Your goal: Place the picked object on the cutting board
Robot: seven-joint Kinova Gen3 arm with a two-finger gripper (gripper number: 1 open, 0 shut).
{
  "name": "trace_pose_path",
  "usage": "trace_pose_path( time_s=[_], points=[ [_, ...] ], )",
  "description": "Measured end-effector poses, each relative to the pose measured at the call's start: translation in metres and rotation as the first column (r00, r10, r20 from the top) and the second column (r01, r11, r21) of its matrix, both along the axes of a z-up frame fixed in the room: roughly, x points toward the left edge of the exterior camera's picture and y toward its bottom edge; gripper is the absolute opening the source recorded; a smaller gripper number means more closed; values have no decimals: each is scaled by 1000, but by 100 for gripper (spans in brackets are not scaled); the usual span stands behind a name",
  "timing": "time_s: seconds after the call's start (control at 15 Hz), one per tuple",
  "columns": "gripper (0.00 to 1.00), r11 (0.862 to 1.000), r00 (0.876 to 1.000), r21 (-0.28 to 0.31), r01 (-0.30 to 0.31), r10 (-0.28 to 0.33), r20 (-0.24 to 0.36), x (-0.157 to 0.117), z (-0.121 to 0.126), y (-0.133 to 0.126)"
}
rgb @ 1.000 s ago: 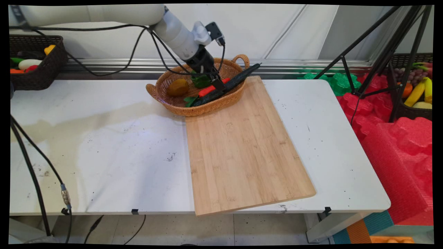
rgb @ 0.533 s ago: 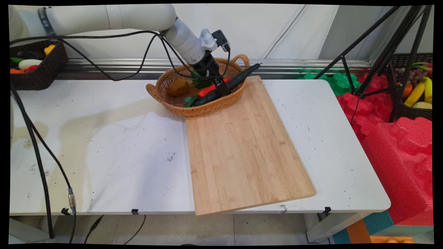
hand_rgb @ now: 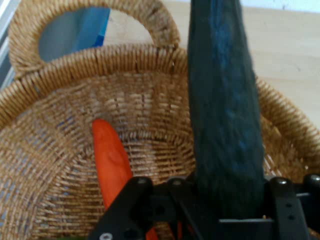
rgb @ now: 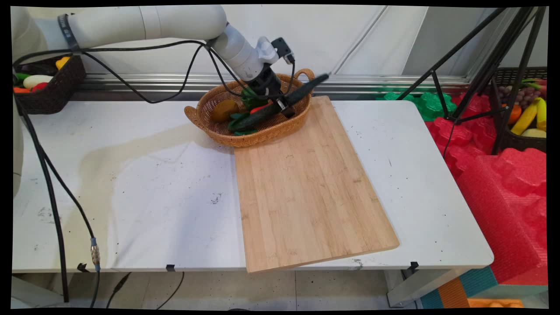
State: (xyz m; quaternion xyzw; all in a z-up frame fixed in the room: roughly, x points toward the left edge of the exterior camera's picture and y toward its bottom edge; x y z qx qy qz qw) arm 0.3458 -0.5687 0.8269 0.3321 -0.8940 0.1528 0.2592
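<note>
My gripper [rgb: 283, 108] is inside the wicker basket [rgb: 221, 133], shut on a long dark green cucumber [rgb: 262, 114] near its middle. The cucumber lies aslant in the basket, one end jutting past the far rim by the handle. In the hand view the cucumber [hand_rgb: 227, 115] runs up between my fingers [hand_rgb: 290, 200] and over the basket wall [hand_rgb: 65, 75]. A red-orange carrot [hand_rgb: 111, 160] lies below on the basket floor. A brown kiwi [rgb: 224, 110] and a green pepper [rgb: 250, 101] also lie in the basket.
A bamboo cutting board [rgb: 306, 188] lies on the white table [rgb: 131, 197] just in front of and right of the basket. A dark basket of toy produce [rgb: 48, 83] stands at the far left. A black tripod [rgb: 477, 65] and red foam [rgb: 503, 183] are to the right.
The gripper closed on the cucumber; the cucumber shifted a little. The carrot is now mostly hidden under it.
</note>
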Motion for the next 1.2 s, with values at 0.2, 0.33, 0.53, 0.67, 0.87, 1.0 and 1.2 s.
trace_pose_path(
  time_s=[0.2, 0.33, 0.53, 0.67, 0.87, 1.0, 1.2],
  points=[
    [0, 999, 1000, -40, -24, 23, -18, -2, 19, 8],
    [0, 996, 999, -85, -32, 31, -23, -5, 42, 19],
    [0, 989, 1000, -144, -22, 19, -22, -13, 74, 35],
    [0, 981, 1000, -192, 1, -4, -15, -24, 101, 51],
    [0, 971, 999, -237, 40, -42, -2, -38, 127, 72],
    [0, 960, 996, -268, 84, -82, 21, -50, 146, 89],
    [0, 943, 988, -296, 151, -140, 59, -66, 161, 110]
  ],
)
